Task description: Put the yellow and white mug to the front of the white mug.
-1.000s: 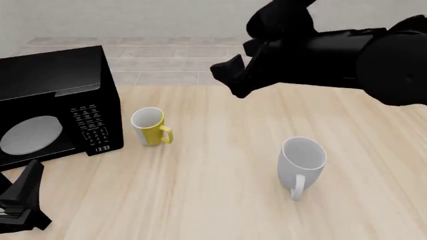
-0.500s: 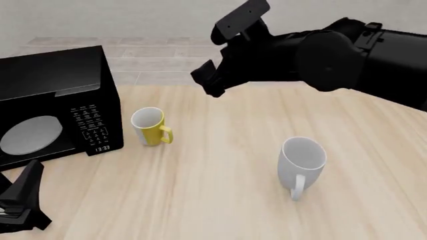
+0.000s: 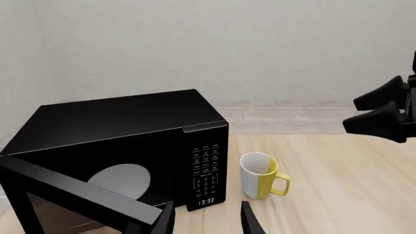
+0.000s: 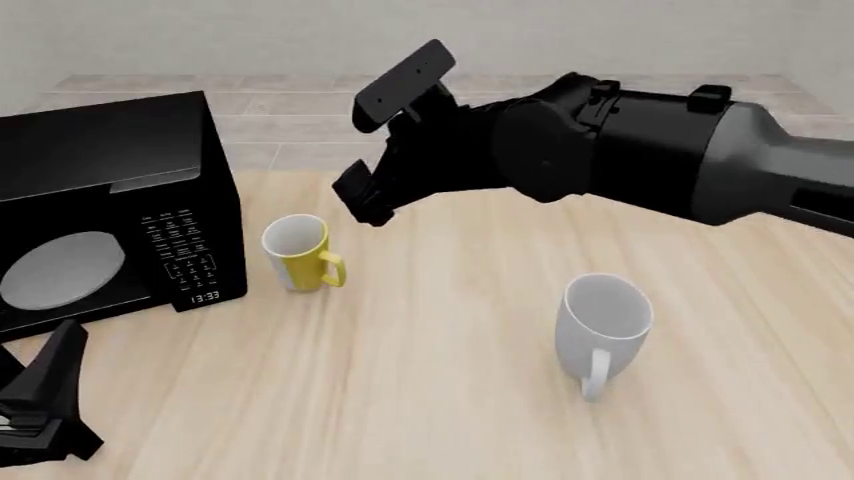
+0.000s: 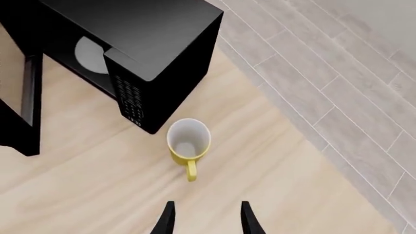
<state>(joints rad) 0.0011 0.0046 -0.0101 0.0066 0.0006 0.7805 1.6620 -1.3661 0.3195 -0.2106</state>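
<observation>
The yellow and white mug (image 4: 300, 252) stands upright beside the microwave, handle toward the right; it also shows as the yellow and white mug (image 3: 260, 175) and, from above, the yellow and white mug (image 5: 188, 144). The white mug (image 4: 603, 320) stands upright at right, well apart from it. My right gripper (image 4: 363, 200) hovers open above and just behind-right of the yellow mug, its fingers (image 5: 247, 219) spread with nothing between them. Low at the front left corner my left gripper (image 4: 60, 350) is also open and holds nothing.
A black microwave (image 4: 120, 210) with its door swung open stands at the left, close to the yellow mug. The right arm's thick body stretches across the back of the table. Beyond the table's far edge lies a tiled floor (image 5: 338, 73).
The right arm has swung left and downward, bringing its gripper from the table's middle back to just above the yellow mug. Both mugs and the left gripper have stayed put.
</observation>
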